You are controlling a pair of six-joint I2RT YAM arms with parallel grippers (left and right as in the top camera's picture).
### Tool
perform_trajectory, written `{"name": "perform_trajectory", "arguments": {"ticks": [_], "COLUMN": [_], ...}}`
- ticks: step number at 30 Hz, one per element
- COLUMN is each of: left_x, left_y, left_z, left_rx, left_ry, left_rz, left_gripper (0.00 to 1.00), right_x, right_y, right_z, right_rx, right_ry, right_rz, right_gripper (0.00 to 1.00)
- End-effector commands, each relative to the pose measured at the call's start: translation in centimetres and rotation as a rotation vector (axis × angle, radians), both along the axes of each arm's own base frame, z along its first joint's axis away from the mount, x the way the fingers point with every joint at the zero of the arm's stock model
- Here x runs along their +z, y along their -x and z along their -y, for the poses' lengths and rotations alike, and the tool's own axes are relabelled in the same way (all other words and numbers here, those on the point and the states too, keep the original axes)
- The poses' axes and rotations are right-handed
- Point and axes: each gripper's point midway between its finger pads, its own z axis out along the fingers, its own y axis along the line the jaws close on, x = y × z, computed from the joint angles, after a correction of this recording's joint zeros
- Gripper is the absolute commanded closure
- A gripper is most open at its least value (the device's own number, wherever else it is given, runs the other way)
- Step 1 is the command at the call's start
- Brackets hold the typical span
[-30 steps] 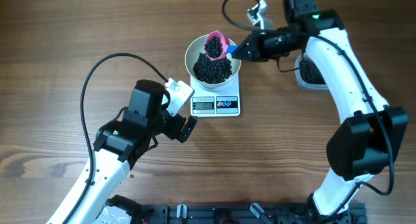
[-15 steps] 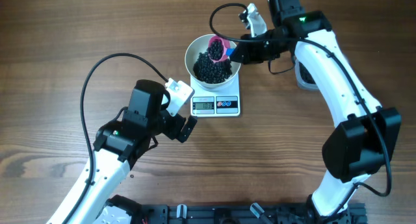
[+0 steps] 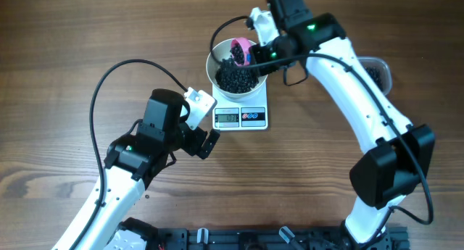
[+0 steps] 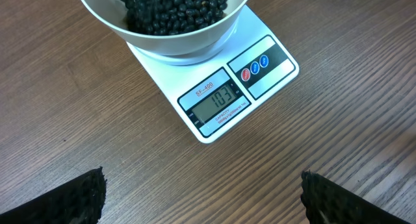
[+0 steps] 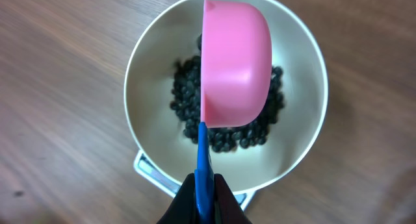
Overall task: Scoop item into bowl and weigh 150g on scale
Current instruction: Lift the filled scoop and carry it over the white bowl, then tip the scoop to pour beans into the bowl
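Observation:
The white bowl [image 3: 211,63] stands on the small white scale [image 3: 250,118] and holds a dark heap of the item [image 3: 235,77]. My right gripper [image 3: 262,54] is shut on the blue handle [image 5: 203,165] of a pink scoop [image 5: 237,62]. The scoop is tipped over the bowl [image 5: 149,94], its back toward the wrist camera, above the beans [image 5: 227,136]. My left gripper [image 3: 203,136] hangs open and empty just in front of the scale [image 4: 260,78], whose display [image 4: 218,99] reads 103. The left wrist view shows the bowl's outer wall.
A clear plastic tub [image 3: 378,72] with more beans sits at the right, partly hidden behind the right arm. Both arms' bases and a black rail [image 3: 254,239] line the near table edge. A black cable [image 3: 109,80] loops over the left side.
The right wrist has turned, keeping the pink scoop over the bowl. The left arm has not moved.

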Motion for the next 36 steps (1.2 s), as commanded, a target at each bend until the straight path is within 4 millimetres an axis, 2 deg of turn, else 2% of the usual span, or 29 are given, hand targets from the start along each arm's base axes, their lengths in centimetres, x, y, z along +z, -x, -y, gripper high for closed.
{"name": "perform_trajectory", "arguments": {"ticks": [1, 12, 23, 26, 31, 36], "left_x": [-0.2, -0.3, -0.3, -0.3, -0.3, -0.3], "left_y": [0.1, 0.1, 0.1, 0.1, 0.1, 0.1], "left_z": [-0.1, -0.1, -0.1, -0.1, -0.1, -0.1], "left_rx": [-0.006, -0.006, -0.006, -0.006, -0.006, -0.006], "left_ry": [-0.004, -0.005, -0.005, -0.005, -0.005, -0.005], "left_rz": [-0.005, -0.008, -0.008, -0.008, -0.008, -0.008], "left_gripper": [0.0, 0.0, 0.0, 0.0, 0.0, 0.0], "right_x": [2.6, 2.7, 3.1, 3.9, 5.1, 5.2], "right_y": [-1.1, -1.2, -1.3, -1.4, -1.8, -1.7], "right_z": [1.0, 1.2, 0.8, 0.8, 1.3, 1.2], "right_rx": [0.007, 0.031, 0.036, 0.039, 0.056, 0.066], "right_ry": [0.151, 0.297, 0.257, 0.204, 0.23, 0.235], "right_rz": [0.165, 0.246, 0.247, 0.244, 0.292, 0.295], "right_gripper": [0.96, 0.96, 0.96, 0.96, 0.96, 0.96]}}
